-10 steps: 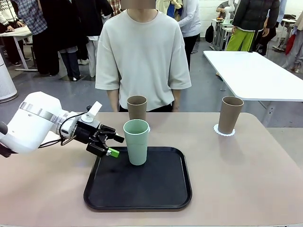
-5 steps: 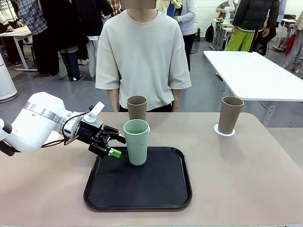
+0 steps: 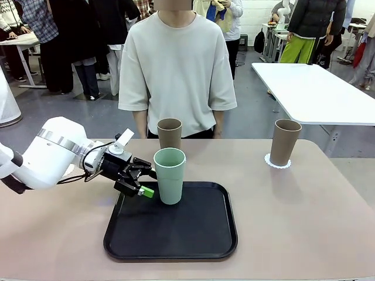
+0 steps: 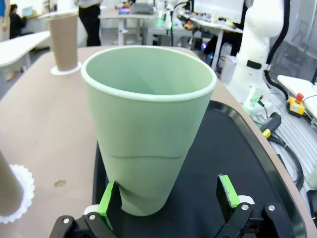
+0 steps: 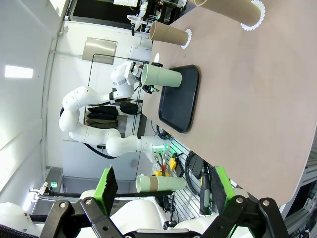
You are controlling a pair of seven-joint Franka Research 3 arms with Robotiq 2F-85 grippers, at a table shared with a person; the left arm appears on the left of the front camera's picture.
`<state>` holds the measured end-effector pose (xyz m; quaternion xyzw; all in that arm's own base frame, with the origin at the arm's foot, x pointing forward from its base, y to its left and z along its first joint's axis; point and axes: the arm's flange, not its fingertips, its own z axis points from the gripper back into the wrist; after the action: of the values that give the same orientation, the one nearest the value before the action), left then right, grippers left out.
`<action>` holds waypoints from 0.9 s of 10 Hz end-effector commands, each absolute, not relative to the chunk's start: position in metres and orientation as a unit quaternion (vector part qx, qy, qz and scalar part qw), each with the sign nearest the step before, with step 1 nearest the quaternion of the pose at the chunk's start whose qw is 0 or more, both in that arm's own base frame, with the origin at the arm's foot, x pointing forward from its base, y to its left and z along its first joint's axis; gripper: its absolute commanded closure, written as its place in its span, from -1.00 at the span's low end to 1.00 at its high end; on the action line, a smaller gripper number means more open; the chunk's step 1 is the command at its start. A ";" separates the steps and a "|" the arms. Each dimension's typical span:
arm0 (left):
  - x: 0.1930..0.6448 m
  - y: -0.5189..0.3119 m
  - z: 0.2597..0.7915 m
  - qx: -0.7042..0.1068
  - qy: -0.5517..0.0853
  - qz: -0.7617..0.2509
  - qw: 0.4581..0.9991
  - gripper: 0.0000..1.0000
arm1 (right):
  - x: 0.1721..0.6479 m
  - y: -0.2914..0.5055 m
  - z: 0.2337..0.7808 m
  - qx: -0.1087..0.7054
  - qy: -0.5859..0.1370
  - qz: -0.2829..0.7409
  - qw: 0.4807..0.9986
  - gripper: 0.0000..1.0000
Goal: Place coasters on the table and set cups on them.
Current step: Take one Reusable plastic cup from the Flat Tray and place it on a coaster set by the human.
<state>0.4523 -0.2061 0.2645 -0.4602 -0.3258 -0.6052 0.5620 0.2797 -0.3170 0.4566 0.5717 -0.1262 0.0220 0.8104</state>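
Green cup [image 3: 169,175] upright on black tray [image 3: 176,237], left gripper [image 3: 144,182] spread wide beside its lower wall, not pinching; likely light, stiff, smooth and tippy, so grip low; right gripper [image 5: 163,188] spread, empty.

A black tray [image 3: 176,234] with a raised rim and round corners lies flat in front of me. Across from me stands a person [image 3: 176,70] in a pale grey short-sleeved shirt, arms hanging down. To my right, farther back, is a white table [image 3: 316,93] with nothing I can make out on top. Behind it someone wears bright green trousers [image 3: 299,50] and a dark jacket. More people in dark clothes [image 3: 76,41] stand at the back on my left. The floor [image 3: 252,117] is grey. Beside the tray, off the edge, I see a red button on a yellow box [image 4: 296,101] and some dark cables [image 4: 287,153].
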 end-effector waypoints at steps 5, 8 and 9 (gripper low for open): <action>0.460 -0.213 0.257 -0.473 -0.350 -0.606 0.535 -1.00 | 0.278 -0.317 0.458 0.575 -0.128 0.024 0.808 -1.00; 0.461 -0.215 0.257 -0.474 -0.357 -0.603 0.533 -1.00 | 0.278 -0.317 0.458 0.575 -0.128 0.024 0.808 -1.00; 0.462 -0.216 0.256 -0.476 -0.360 -0.603 0.530 -1.00 | 0.278 -0.317 0.458 0.575 -0.128 0.024 0.808 -1.00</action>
<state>0.4601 -0.2126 0.2594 -0.4714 -0.3417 -0.6056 0.5425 0.2797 -0.3170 0.4566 0.5717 -0.1262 0.0220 0.8104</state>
